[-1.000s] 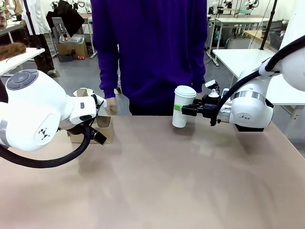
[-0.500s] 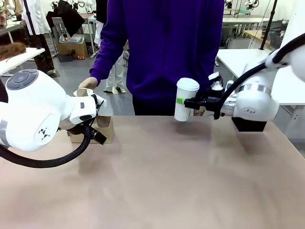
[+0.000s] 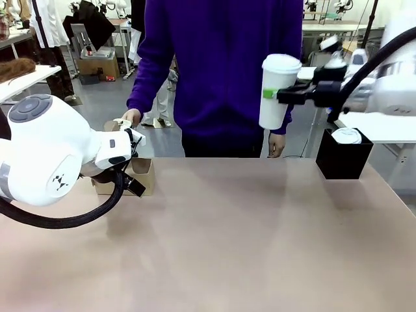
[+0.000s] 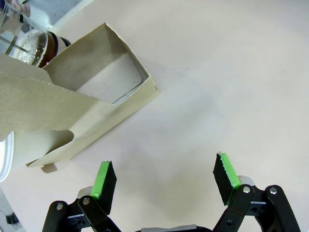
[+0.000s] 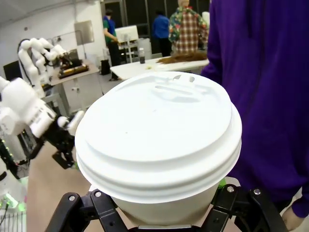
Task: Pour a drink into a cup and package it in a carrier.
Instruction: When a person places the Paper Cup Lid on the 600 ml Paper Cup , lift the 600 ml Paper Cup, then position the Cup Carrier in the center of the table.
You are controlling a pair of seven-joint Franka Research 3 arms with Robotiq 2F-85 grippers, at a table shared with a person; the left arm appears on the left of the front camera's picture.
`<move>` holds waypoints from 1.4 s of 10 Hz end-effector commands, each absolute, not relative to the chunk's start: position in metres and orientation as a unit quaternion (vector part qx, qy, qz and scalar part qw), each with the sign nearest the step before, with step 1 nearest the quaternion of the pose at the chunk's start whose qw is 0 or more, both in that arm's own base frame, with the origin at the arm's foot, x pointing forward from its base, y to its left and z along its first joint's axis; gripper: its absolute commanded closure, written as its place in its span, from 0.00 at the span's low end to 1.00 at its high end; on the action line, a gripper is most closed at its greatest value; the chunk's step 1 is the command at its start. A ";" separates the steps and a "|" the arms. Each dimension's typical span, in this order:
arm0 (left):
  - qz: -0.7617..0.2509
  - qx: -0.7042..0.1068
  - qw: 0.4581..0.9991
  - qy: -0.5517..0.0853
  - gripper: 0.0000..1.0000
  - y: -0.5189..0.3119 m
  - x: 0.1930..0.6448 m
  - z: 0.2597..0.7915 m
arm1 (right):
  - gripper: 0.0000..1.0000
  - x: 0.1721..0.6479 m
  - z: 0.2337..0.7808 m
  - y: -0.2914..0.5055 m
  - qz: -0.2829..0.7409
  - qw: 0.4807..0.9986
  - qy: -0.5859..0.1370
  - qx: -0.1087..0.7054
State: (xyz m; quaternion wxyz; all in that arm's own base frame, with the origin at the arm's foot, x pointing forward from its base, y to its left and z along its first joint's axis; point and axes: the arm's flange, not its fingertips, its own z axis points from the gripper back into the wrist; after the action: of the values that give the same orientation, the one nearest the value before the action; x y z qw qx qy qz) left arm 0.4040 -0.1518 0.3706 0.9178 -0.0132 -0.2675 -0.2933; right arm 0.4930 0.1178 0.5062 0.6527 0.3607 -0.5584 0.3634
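White cup [image 3: 278, 91] held aloft, clamped between right fingers [image 3: 267, 94]; left fingers [image 4: 104, 178] spread apart near cardboard carrier [image 4: 77, 67].

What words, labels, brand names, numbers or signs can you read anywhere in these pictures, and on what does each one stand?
No text can be read anywhere.
Cup, held in the right gripper: plain white, no print.
Lid: raised marks near the sip hole, too blurred to read.
Carrier: plain brown card, no print.
Left arm: a small dark emblem, no letters.
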 end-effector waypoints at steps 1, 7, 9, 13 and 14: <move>-0.293 -0.014 0.918 -0.267 0.00 -0.151 0.404 0.371 | 0.19 0.455 0.542 0.114 0.368 0.660 -0.549 0.357; -0.293 -0.014 0.918 -0.267 0.00 -0.151 0.404 0.371 | 0.19 0.444 0.559 0.116 0.377 0.649 -0.559 0.353; -0.293 -0.014 0.918 -0.267 0.00 -0.151 0.404 0.371 | 0.19 0.444 0.559 0.116 0.377 0.649 -0.559 0.353; -0.293 -0.014 0.918 -0.267 0.00 -0.151 0.404 0.371 | 0.19 0.444 0.559 0.116 0.377 0.649 -0.559 0.353; -0.293 -0.014 0.918 -0.267 0.00 -0.151 0.404 0.371 | 0.19 0.444 0.559 0.116 0.377 0.649 -0.559 0.353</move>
State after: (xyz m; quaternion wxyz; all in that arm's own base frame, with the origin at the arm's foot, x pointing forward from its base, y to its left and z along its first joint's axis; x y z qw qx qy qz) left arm 0.4039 -0.1519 0.3707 0.9177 -0.0132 -0.2675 -0.2933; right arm 0.4425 0.1138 0.5575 0.6554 0.3519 -0.5533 0.3748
